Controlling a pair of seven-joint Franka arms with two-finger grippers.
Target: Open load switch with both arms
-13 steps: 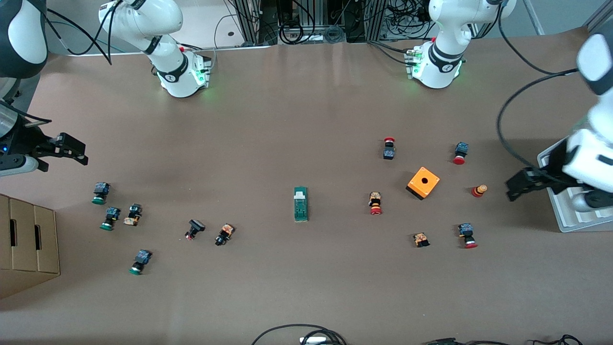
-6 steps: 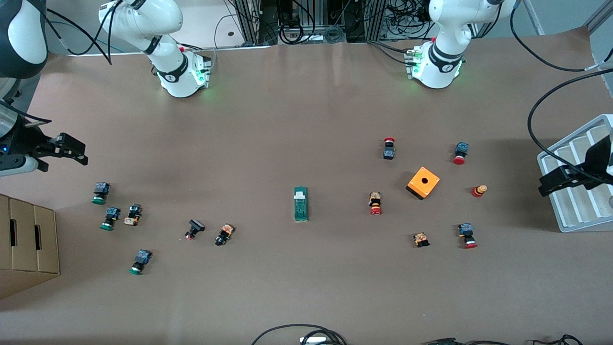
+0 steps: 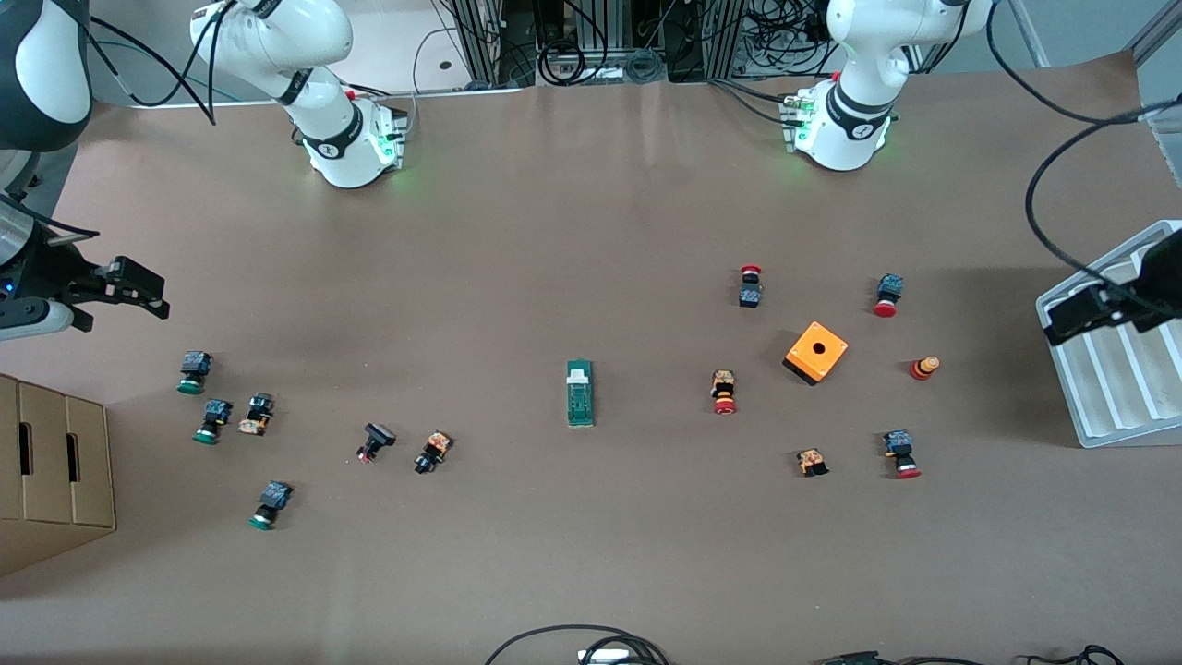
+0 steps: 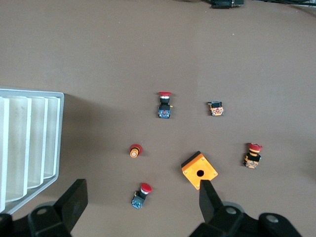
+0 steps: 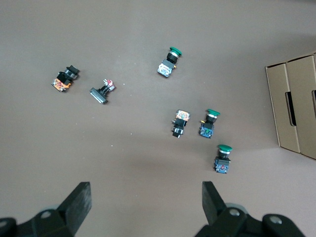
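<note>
- Watching the surface [image 3: 591, 231], I am seeing both arms wide apart, only the right one still.
- Hanging over the white ribbed tray [image 3: 1122, 388], the left gripper [image 3: 1099, 309] is gaping fully, carrying nothing.
- Hovering near the cardboard box [image 3: 55, 462], the right gripper [image 3: 125, 286] is likewise spread wide and unloaded.
- Lying mid-surface, well apart from both, the load switch [image 3: 580, 393] is looking light, rigid, smooth; I am judging one gripper should pinch its long green sides while the other works the white tab [image 3: 579, 375].
</note>
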